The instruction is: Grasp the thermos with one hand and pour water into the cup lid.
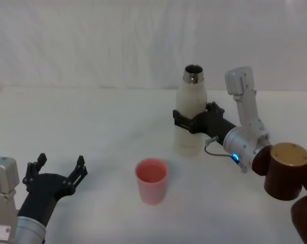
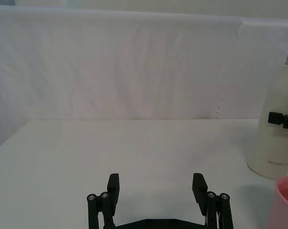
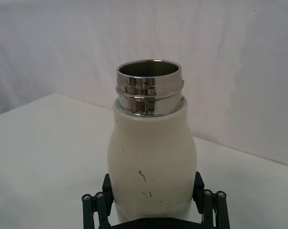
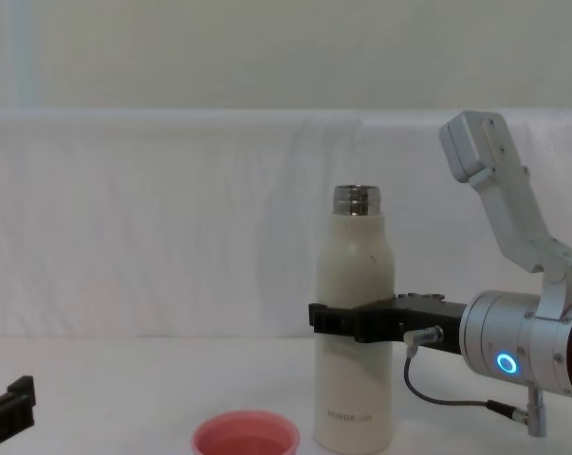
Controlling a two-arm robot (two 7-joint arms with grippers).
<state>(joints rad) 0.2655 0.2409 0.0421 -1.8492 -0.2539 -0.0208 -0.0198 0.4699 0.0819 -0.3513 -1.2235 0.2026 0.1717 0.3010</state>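
Observation:
The cream-white thermos [image 1: 190,99] stands upright on the white table, its steel neck open. My right gripper [image 1: 189,121] reaches in from the right and is open around the bottle's middle, one finger on each side [image 3: 152,186]. From the chest, the black fingers [image 4: 338,320] straddle the thermos [image 4: 354,275] about halfway up. The pink cup lid [image 1: 151,179] stands upright in front of the thermos and slightly left, apart from it. My left gripper [image 1: 60,166] rests open low at the front left, holding nothing [image 2: 156,183].
A white cloth covers the table [image 1: 92,127] and the backdrop behind it. A brown cylindrical joint [image 1: 285,170] of my right arm sits at the right edge. Bare table lies between the left gripper and the cup lid.

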